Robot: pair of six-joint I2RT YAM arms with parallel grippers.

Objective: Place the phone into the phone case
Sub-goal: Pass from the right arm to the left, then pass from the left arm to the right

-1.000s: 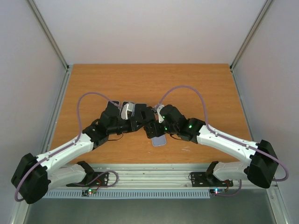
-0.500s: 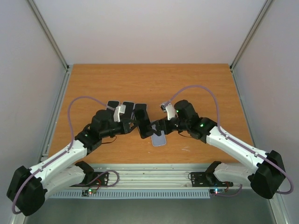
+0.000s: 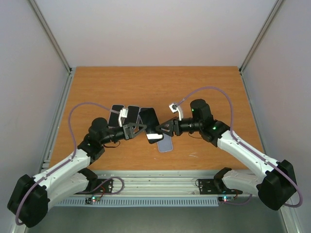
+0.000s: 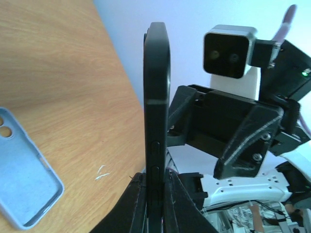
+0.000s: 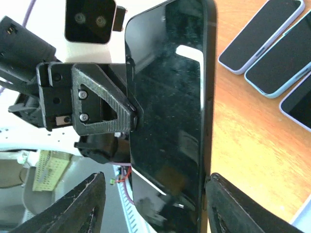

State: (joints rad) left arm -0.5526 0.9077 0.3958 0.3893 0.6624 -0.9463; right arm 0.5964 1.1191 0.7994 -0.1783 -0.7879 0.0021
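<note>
My left gripper (image 3: 142, 128) is shut on the middle of a black phone's long side and holds it up off the table. In the left wrist view the phone (image 4: 156, 87) stands edge-on between my left gripper's (image 4: 155, 182) fingers. The empty light blue phone case (image 3: 165, 144) lies open side up on the table just below the phone, and at lower left in the left wrist view (image 4: 24, 189). My right gripper (image 3: 164, 128) faces the phone's screen (image 5: 170, 111). Its jaws (image 5: 155, 182) are wide open around the phone's lower end, one finger (image 5: 228, 204) against the phone's edge.
Three more phones in pale cases lie side by side on the table behind the left gripper (image 3: 124, 114), seen at the upper right in the right wrist view (image 5: 279, 48). The table's near edge and metal rail (image 3: 160, 179) run just below the case.
Both arms have drawn back outward from each other. The left gripper has lifted the black phone up off the table, and the blue case now shows more fully.
</note>
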